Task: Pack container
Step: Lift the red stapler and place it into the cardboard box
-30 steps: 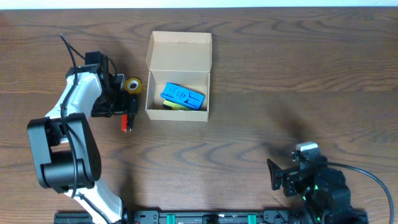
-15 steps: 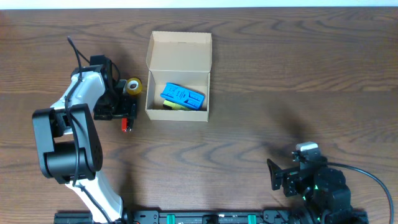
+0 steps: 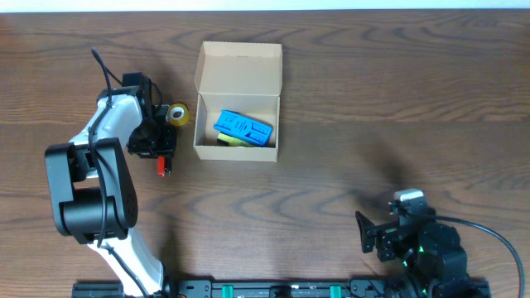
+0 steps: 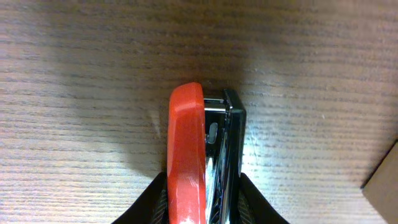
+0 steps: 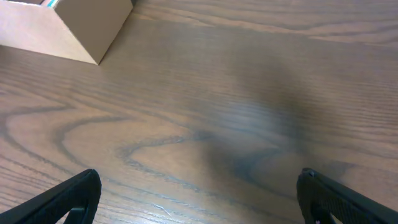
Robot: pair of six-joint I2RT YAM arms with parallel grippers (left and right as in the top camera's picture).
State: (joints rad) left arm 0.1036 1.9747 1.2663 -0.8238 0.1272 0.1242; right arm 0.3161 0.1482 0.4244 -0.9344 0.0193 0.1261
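Left of container (image 3: 238, 99), L tool (image 4: 204, 200) clamps stapler (image 4: 186, 149) by tape roll (image 3: 177, 113); R tool (image 5: 202, 196) apart.

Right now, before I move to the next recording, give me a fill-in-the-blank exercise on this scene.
The left fingers flank a stapler whose top is ____.
The blue item lies ____ the cardboard box.
The box's lid stands ____.
The right fingers are spread with ____ between them.
Missing: red; inside; open; nothing.
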